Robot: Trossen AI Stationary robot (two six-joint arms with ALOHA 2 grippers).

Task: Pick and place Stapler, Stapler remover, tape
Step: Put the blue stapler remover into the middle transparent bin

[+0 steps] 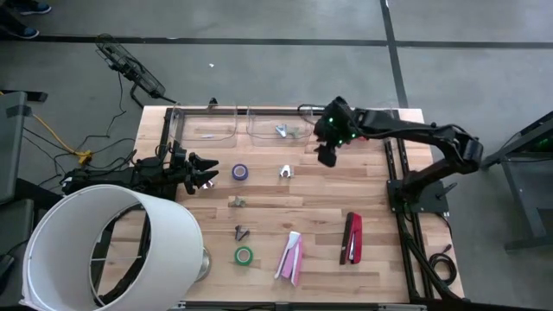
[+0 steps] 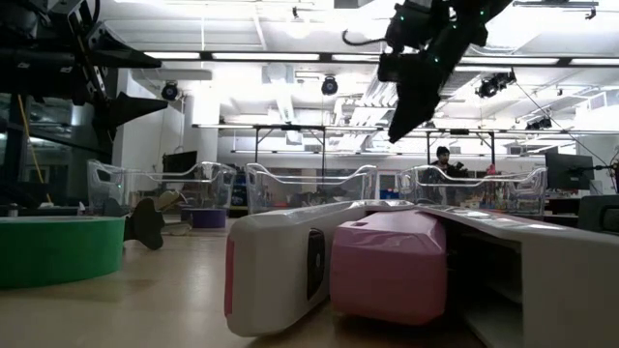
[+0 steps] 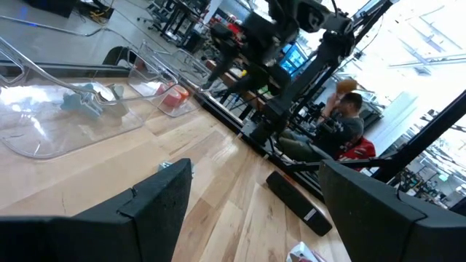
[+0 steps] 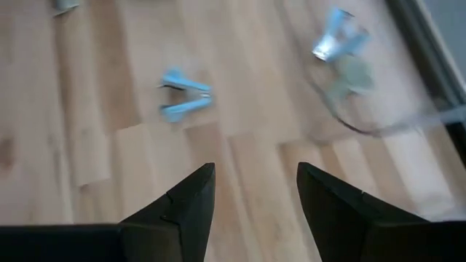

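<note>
Above the table's far side, my right gripper (image 1: 327, 155) hangs open, empty; next, descend onto the staple remover (image 1: 284, 171).

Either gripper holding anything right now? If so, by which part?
Nothing held. The right gripper hangs open and empty above the table; the left gripper waits open beside the purple tape.

Overhead, table-level and two wrist views, all sharing the table (image 1: 285, 216).
</note>
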